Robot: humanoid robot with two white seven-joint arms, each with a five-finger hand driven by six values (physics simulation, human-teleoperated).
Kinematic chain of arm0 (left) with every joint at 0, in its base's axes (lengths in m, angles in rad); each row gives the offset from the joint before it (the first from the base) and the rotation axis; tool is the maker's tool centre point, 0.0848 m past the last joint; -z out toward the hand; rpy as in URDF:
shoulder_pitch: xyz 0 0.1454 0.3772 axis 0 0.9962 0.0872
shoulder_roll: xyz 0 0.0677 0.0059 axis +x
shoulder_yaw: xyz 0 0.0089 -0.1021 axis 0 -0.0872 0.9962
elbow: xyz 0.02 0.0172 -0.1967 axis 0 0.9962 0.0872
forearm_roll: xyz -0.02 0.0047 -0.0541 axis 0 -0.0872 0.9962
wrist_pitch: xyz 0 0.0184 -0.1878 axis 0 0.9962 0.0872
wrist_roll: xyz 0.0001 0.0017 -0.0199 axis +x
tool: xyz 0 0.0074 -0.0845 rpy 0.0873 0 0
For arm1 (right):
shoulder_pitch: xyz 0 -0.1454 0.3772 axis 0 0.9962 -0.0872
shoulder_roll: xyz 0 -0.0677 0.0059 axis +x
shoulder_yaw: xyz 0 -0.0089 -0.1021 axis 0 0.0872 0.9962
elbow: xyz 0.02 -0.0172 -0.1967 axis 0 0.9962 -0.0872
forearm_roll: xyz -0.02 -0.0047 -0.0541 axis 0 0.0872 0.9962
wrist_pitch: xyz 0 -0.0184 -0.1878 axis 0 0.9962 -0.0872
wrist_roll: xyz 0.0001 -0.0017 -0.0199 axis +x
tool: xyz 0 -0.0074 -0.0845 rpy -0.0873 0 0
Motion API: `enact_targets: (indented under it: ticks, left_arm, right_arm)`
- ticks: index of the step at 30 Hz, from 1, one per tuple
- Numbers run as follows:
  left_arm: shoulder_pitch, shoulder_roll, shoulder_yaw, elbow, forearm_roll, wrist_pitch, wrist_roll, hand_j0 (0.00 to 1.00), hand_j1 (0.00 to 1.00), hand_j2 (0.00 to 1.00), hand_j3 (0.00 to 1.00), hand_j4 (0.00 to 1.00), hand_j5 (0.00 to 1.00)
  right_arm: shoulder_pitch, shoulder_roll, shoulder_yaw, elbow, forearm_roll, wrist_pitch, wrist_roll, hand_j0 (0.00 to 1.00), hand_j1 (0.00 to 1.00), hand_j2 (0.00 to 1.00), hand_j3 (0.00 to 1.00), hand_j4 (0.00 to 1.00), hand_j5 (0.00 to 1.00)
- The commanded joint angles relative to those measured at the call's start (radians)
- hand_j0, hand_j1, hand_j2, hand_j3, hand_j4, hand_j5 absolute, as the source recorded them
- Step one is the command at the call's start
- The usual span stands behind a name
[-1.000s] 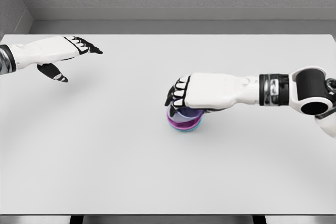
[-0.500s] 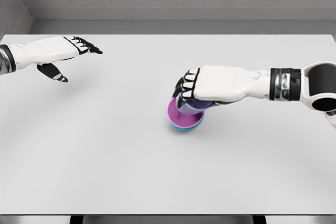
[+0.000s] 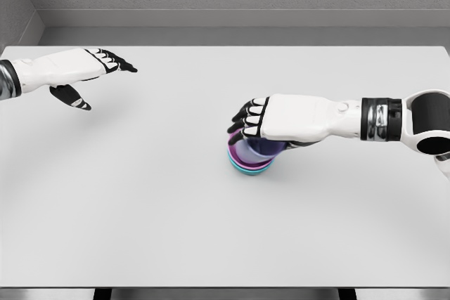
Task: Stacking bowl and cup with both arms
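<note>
Head view: our right hand [image 3: 271, 121] has shifted slightly down in the picture since 0.5 s ago, fingers [image 3: 242, 123] curled around the purple cup [image 3: 261, 148] inside the bowl [image 3: 247, 160] mid-surface [image 3: 140, 194]. Our left hand [image 3: 74, 72] hovers unchanged far left, fingers spread, holding nothing. Broad bare room surrounds the stack.

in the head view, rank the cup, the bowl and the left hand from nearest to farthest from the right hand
1. Cup: right under the right hand, in its fingers.
2. Bowl: just below the cup, on the table.
3. Left hand: far across, at the upper left.
</note>
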Motion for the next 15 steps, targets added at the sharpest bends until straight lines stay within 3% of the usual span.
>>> enact_targets:
  ticks: [1, 9, 13, 15]
  left_arm:
    - [0.000, 0.001, 0.001, 0.000, 0.005, 0.002, 0.001, 1.00, 1.00, 1.00, 1.00, 1.00, 1.00]
    - [0.000, 0.001, 0.001, 0.000, 0.007, 0.002, 0.001, 1.00, 1.00, 1.00, 1.00, 1.00, 1.00]
    - [0.000, 0.001, 0.001, 0.000, 0.007, 0.002, 0.001, 1.00, 1.00, 1.00, 1.00, 1.00, 1.00]
    - [0.000, 0.001, 0.001, 0.000, 0.007, 0.002, 0.001, 1.00, 1.00, 1.00, 1.00, 1.00, 1.00]
  right_arm:
    - [0.000, -0.001, 0.000, 0.000, -0.006, 0.003, -0.001, 1.00, 1.00, 1.00, 1.00, 1.00, 1.00]
    - [-0.006, -0.023, -0.037, 0.000, -0.008, 0.003, -0.002, 1.00, 1.00, 1.00, 1.00, 1.00, 1.00]
    - [0.011, -0.139, -0.310, 0.007, -0.089, 0.003, -0.004, 1.00, 1.00, 1.00, 1.00, 1.00, 1.00]
    - [0.057, -0.190, -0.436, 0.038, -0.095, 0.003, -0.007, 1.00, 1.00, 1.00, 1.00, 1.00, 1.00]
